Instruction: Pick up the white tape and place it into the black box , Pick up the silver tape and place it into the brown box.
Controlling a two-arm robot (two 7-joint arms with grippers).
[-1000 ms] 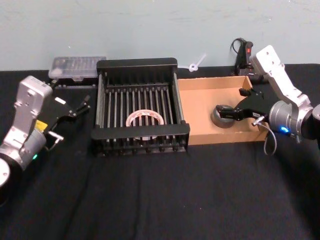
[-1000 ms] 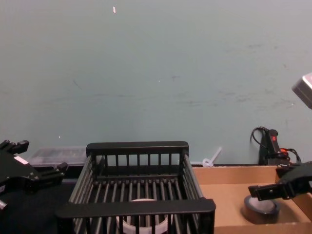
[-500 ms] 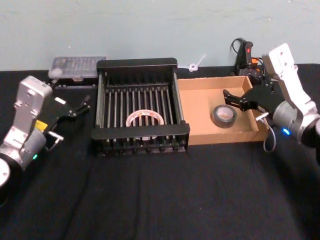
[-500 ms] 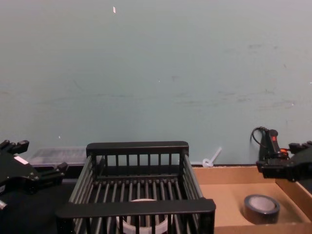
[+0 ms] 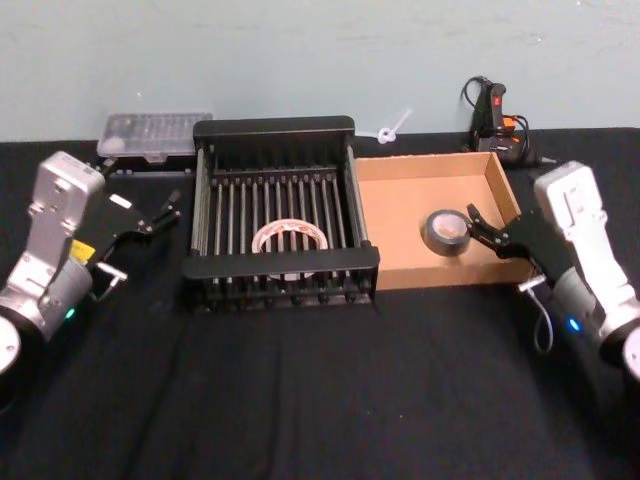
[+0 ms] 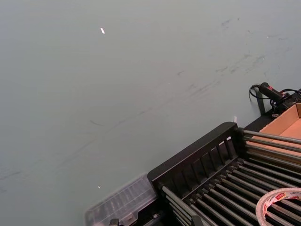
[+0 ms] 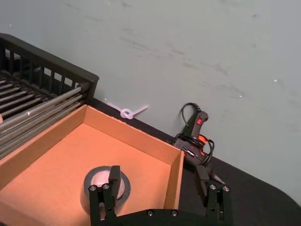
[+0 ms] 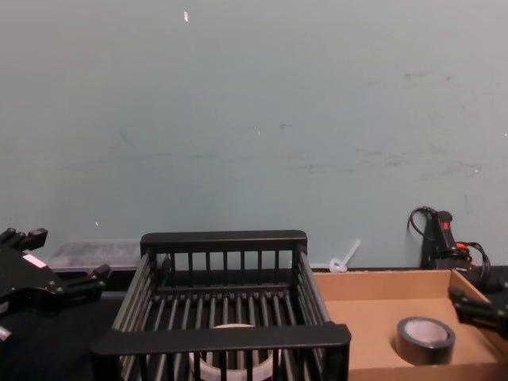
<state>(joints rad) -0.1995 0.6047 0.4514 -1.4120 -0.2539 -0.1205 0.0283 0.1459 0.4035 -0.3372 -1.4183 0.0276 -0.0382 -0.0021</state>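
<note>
The white tape (image 5: 290, 237) lies flat on the barred floor of the black box (image 5: 275, 128), and it also appears as the white tape (image 6: 280, 200) in the left wrist view. The silver tape (image 5: 446, 230) lies flat on the floor of the brown box (image 5: 420, 166), about midway between its left and right walls. My right gripper (image 5: 495, 228) stands open just right of that roll, over the box's right wall, holding nothing. In the right wrist view the silver tape (image 7: 105, 185) sits beyond the right gripper (image 7: 159, 184). My left gripper (image 5: 160, 208) is open and idle, left of the black box.
A clear plastic case (image 5: 155, 133) lies behind the black box's left corner. A black-and-orange corded tool (image 5: 492, 108) and a small white plastic piece (image 5: 393, 127) lie against the back wall. Black cloth covers the table (image 5: 320, 400), with free room in front.
My right gripper has moved off the silver tape, left it on the brown box's floor, and drawn back to the right and toward me. The left arm has stayed still.
</note>
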